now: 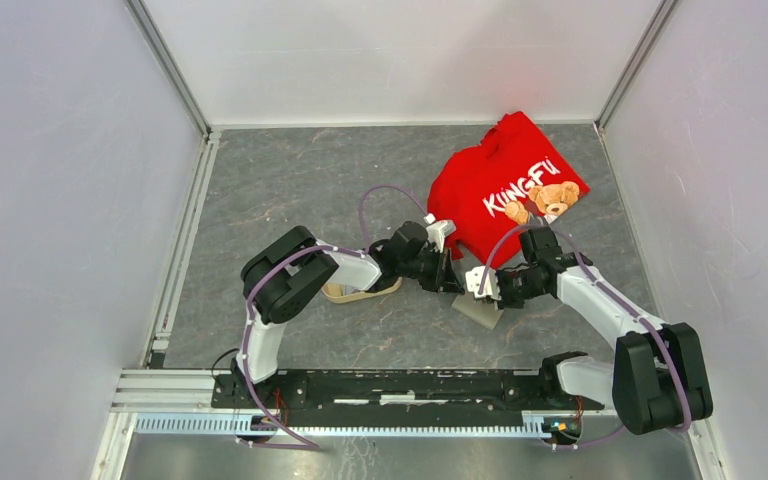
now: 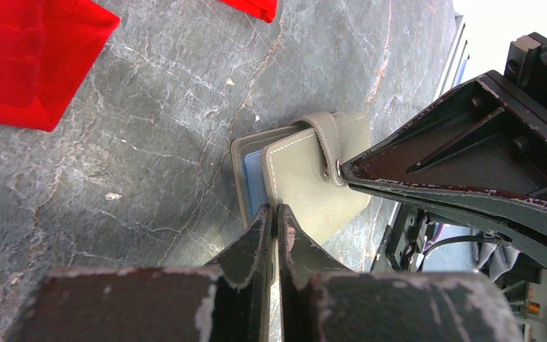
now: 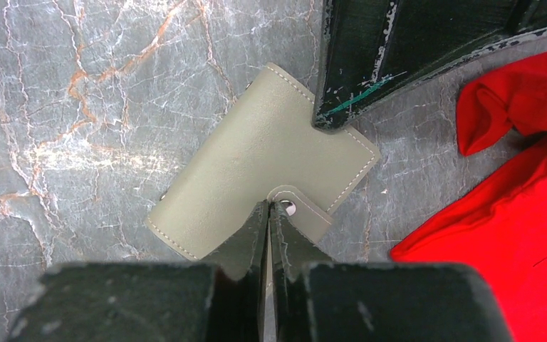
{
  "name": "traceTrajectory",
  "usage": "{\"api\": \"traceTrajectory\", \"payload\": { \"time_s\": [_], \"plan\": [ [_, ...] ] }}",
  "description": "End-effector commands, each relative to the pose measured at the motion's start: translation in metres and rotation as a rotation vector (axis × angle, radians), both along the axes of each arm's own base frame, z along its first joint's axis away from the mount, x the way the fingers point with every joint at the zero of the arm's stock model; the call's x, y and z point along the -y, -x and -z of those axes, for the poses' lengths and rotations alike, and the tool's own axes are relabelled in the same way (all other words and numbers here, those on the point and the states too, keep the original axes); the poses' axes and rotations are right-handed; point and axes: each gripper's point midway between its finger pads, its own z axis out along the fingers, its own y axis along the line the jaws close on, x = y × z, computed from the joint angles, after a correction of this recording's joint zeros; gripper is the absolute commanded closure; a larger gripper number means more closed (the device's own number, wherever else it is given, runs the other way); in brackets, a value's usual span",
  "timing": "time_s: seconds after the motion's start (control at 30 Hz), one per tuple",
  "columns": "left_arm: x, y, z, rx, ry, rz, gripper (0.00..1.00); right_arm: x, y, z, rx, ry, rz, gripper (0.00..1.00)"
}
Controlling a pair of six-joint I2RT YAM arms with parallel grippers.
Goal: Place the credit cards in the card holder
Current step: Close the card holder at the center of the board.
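The holder [image 3: 256, 142] lies flat and folded on the desk [image 1: 290, 180], directly under the tips of both sets of fingers, which meet over it from opposite sides. Its strap [image 2: 327, 135] wraps over one edge and ends in a snap [image 3: 290, 208].

The left fingers [image 2: 256, 242] are clenched almost together, with only a thin slit between them. Their tips sit at the holder's edge, on the side away from the strap. I cannot tell whether they nip the cover.

The right fingers [image 3: 246, 242] are likewise pressed nearly together, and their tips touch the strap's tab just beside the snap. I cannot tell whether they grasp the tab.

From the left wrist view, a blue layer [image 2: 253, 178] shows between the grey covers, just ahead of the left fingertips.

The red shirt [image 1: 500, 180] lies beyond both sets of fingers, close to the right ones. A beige tray [image 1: 355, 293] sits behind the left fingers, partly under that arm.
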Motion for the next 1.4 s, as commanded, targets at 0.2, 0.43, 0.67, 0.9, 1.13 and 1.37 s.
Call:
{"api": "traceTrajectory", "payload": {
  "time_s": [0.2, 0.43, 0.67, 0.9, 1.13, 1.37],
  "plan": [
    [0.004, -0.002, -0.022, 0.015, 0.044, -0.003, 0.89, -0.009, 0.006, -0.007, -0.019, -0.041, -0.038, 0.89],
    [0.004, -0.001, -0.021, 0.012, 0.043, 0.001, 0.89, -0.011, 0.0, -0.018, 0.017, -0.057, -0.035, 0.84],
    [0.004, -0.001, -0.021, 0.013, 0.044, 0.0, 0.9, -0.012, -0.002, -0.028, 0.051, -0.067, -0.035, 0.75],
    [0.004, -0.001, -0.021, 0.011, 0.046, 0.001, 0.9, -0.005, -0.008, -0.031, 0.088, -0.048, 0.0, 0.63],
    [0.004, -0.001, -0.022, 0.012, 0.049, 0.003, 0.9, 0.007, -0.02, -0.039, 0.124, -0.054, 0.082, 0.51],
    [0.004, -0.001, -0.022, 0.009, 0.049, 0.003, 0.9, 0.006, -0.015, -0.026, 0.094, -0.067, 0.087, 0.49]
  ]
}}
